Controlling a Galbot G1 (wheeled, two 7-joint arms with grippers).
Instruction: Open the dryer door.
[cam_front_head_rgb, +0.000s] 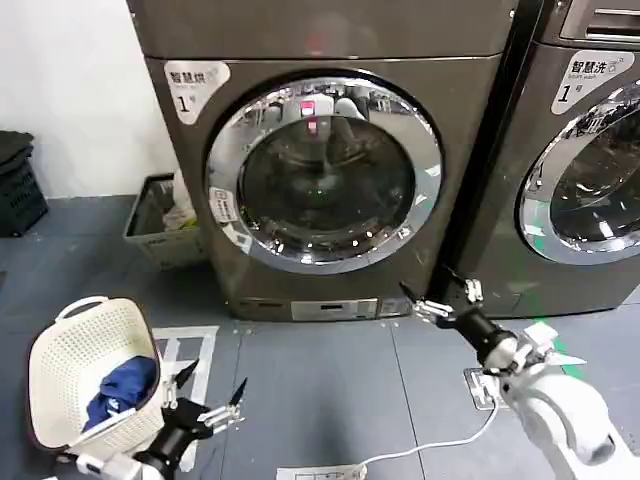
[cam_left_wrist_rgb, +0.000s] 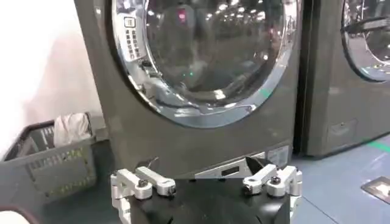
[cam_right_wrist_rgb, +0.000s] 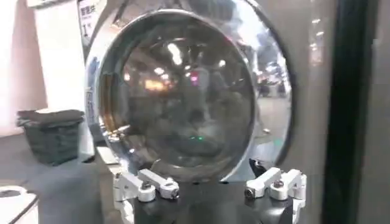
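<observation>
The head view takes in the whole scene: the dryer (cam_front_head_rgb: 325, 150) fills the upper centre of the frame, a second machine (cam_front_head_rgb: 590, 150) stands at the upper right, a white laundry basket (cam_front_head_rgb: 75, 365) with blue cloth sits at the lower left, and a grey basket (cam_front_head_rgb: 150, 225) rests against the wall at centre left. The wrist views instead show the dryer door (cam_right_wrist_rgb: 183, 91) close up, with its chrome ring and dark glass reflecting room lights.

The right gripper (cam_front_head_rgb: 437, 298) hangs at the lower right of the door, fingers spread, holding nothing and not touching the machine. The left gripper (cam_front_head_rgb: 208, 392) sits low at the bottom left, beside the white basket, fingers spread and empty.

The door (cam_front_head_rgb: 325, 172) lies flush against the dryer's front, closed.
</observation>
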